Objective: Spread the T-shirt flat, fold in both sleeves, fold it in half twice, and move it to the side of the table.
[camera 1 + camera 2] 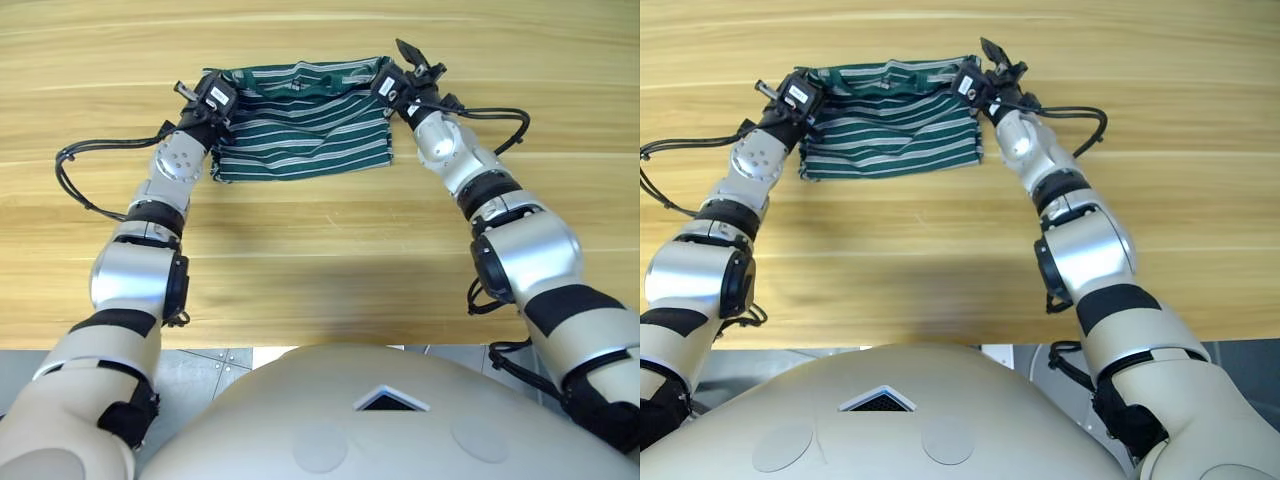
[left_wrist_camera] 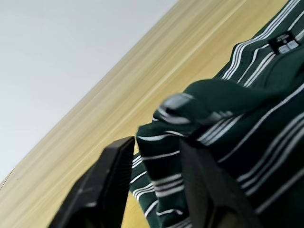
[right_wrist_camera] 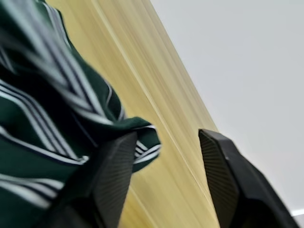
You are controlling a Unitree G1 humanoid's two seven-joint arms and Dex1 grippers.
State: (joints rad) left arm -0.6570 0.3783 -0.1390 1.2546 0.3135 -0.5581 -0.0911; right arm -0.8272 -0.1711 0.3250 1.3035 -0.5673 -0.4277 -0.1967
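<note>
The green T-shirt (image 1: 300, 130) with white stripes lies folded into a rectangle on the wooden table (image 1: 320, 290), its collar at the far edge. My left gripper (image 1: 185, 90) is at the shirt's far left corner. In the left wrist view its fingers (image 2: 107, 178) stand apart with a bunched edge of the T-shirt (image 2: 156, 180) between them, not pinched. My right gripper (image 1: 415, 58) is at the far right corner, open. The right wrist view shows the cloth corner (image 3: 137, 128) resting against one finger (image 3: 114, 175), with bare table in the gap.
Black cables (image 1: 85, 170) loop out from both forearms over the table. Bare wood stretches to both sides of the shirt and in front of it. The table's near edge (image 1: 330, 345) runs just ahead of my torso.
</note>
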